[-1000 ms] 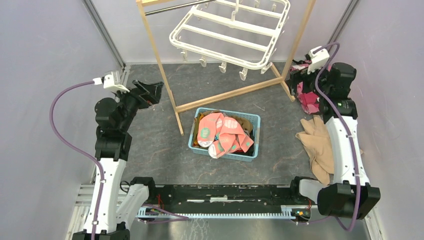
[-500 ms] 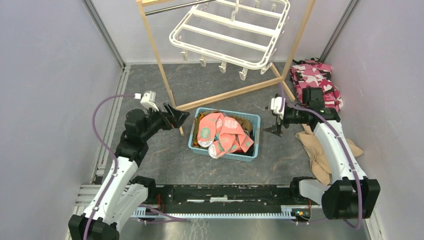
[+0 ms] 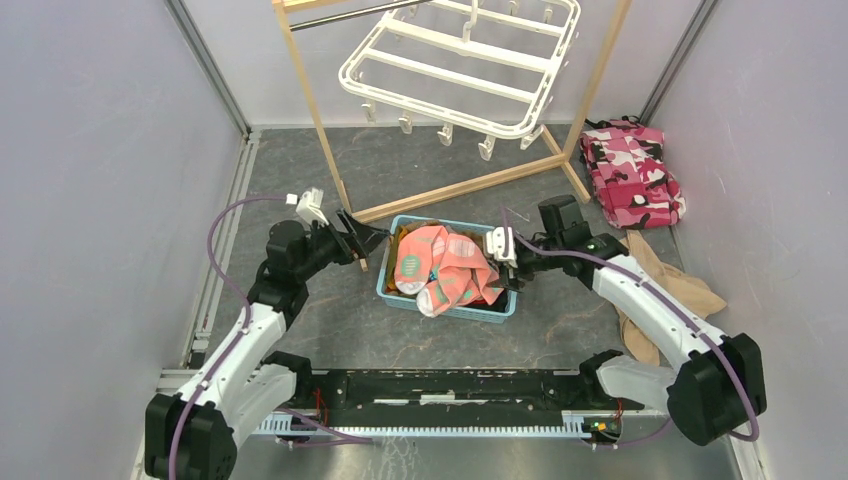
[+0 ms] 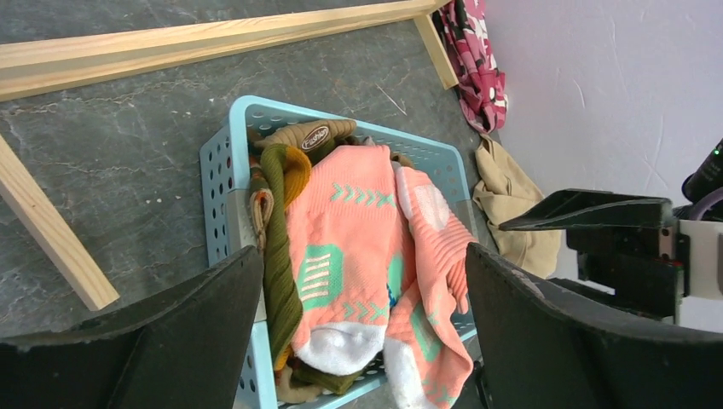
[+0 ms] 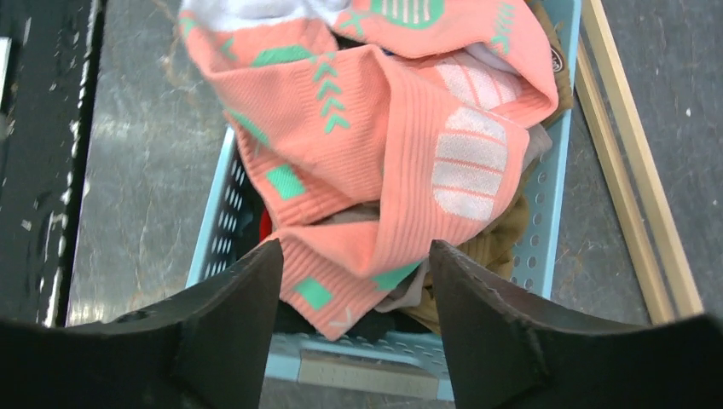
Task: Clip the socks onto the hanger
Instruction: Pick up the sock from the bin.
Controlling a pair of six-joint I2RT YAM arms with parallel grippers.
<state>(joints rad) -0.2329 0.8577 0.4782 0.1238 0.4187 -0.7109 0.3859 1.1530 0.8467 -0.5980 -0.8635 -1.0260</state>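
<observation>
Salmon-pink socks (image 3: 450, 268) with teal and white patches lie heaped in a light blue basket (image 3: 506, 238), over olive and brown socks; they also show in the left wrist view (image 4: 367, 247) and the right wrist view (image 5: 384, 145). The white hanger (image 3: 470, 65) with dangling clips hangs from the wooden stand at the back. My left gripper (image 3: 375, 238) is open and empty at the basket's left edge. My right gripper (image 3: 512, 262) is closing, still empty, at the basket's right edge, its jaws spread above the pink socks.
A light wooden frame stand (image 3: 450, 190) rises just behind the basket, one leg (image 3: 352, 235) beside my left gripper. A pink camouflage cloth (image 3: 632, 172) lies at the back right. A tan garment (image 3: 640, 285) lies on the floor under my right arm.
Both arms have swung inward from the sides and come down to the basket, the left to its left edge, the right to its right edge. The left stays open; the right is closing.
</observation>
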